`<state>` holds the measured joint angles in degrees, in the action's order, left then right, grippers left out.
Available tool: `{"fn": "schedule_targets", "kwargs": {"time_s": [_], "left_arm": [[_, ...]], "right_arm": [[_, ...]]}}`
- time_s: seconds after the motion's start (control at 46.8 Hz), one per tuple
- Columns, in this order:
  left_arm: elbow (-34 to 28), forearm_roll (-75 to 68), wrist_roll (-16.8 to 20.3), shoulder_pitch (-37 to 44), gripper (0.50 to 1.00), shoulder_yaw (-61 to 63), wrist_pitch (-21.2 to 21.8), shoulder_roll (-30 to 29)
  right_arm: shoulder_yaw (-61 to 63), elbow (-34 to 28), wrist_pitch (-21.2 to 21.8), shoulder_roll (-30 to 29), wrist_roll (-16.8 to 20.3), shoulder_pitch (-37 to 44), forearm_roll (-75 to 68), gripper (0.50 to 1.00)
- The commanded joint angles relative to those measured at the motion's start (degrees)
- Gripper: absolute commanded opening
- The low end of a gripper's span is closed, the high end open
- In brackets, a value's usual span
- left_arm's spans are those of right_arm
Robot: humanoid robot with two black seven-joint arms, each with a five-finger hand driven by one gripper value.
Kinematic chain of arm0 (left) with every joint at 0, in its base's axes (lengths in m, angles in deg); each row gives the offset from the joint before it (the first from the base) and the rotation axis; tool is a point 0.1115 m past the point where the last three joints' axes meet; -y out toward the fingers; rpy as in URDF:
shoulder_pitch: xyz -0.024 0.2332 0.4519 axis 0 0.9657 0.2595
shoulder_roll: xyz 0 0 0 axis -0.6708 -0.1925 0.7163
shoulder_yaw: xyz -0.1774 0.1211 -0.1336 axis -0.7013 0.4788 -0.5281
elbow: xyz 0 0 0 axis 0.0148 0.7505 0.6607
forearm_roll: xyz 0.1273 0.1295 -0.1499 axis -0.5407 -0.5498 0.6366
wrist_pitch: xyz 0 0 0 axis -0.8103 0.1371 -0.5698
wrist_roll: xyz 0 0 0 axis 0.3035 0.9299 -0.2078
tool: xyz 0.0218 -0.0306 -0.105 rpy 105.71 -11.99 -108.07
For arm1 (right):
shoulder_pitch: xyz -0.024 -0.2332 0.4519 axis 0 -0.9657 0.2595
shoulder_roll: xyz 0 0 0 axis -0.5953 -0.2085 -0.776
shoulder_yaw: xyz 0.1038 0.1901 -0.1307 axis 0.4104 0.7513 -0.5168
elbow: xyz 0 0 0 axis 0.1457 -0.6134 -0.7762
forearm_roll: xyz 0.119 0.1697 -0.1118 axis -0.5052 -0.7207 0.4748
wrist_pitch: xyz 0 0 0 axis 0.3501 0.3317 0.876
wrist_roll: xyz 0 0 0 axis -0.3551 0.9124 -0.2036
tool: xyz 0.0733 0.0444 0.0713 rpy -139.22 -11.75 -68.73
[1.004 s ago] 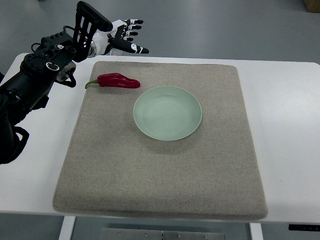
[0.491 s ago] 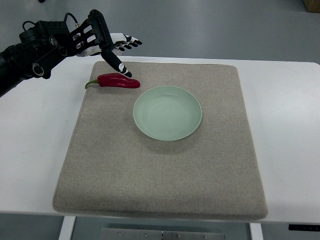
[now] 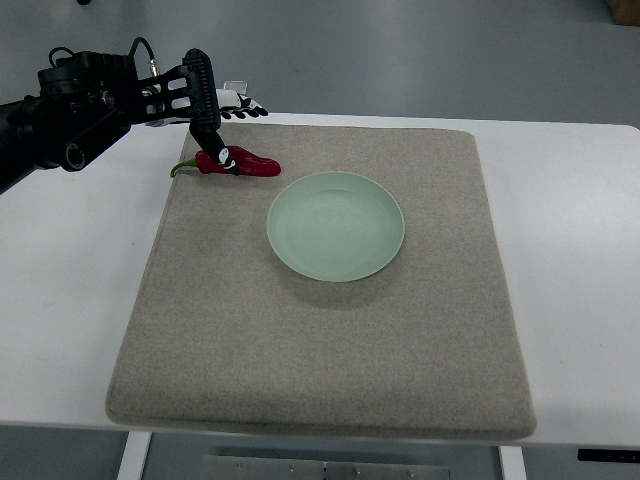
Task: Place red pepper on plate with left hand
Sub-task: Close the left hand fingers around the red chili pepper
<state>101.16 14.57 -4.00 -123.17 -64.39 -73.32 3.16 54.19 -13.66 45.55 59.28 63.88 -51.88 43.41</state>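
Left hand [image 3: 222, 118]: black-and-white, entering from the upper left, poised directly over the stem end of the red pepper [image 3: 238, 162], one dark finger [image 3: 224, 155] lying across the fruit and the others stretched out beyond it, so nothing is clasped. Red pepper: lying flat beneath the hand on the grey mat [image 3: 320, 330], green stem pointing back toward the arm, tip pointing away toward the plate. Pale green plate [image 3: 335, 226]: just beyond the pepper's tip, on the side away from the hand.
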Motion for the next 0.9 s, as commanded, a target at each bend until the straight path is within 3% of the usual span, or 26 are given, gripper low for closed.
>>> {"fn": "schedule_targets", "kwargs": {"time_s": [0.0,0.534,0.641,0.748,0.876], "left_arm": [[-0.06,-2.50,0.00,0.15,0.973,0.10,2.13,0.00],[-0.33,-3.65,0.00,1.65,0.981,3.36,2.92,0.70],[-0.24,-3.73,0.08,1.73,0.962,3.44,2.92,0.70],[-0.15,-3.73,0.08,1.65,0.892,3.35,3.01,0.70],[-0.15,-3.65,0.08,1.65,0.866,3.35,4.15,0.79]], "right_arm": [[-0.03,0.00,0.00,0.00,0.00,0.00,0.00,0.932],[-0.03,0.00,0.00,0.00,0.00,0.00,0.00,0.932],[-0.03,0.00,0.00,0.00,0.00,0.00,0.00,0.932],[-0.03,0.00,0.00,0.00,0.00,0.00,0.00,0.932],[-0.03,0.00,0.00,0.00,0.00,0.00,0.00,0.932]]}}
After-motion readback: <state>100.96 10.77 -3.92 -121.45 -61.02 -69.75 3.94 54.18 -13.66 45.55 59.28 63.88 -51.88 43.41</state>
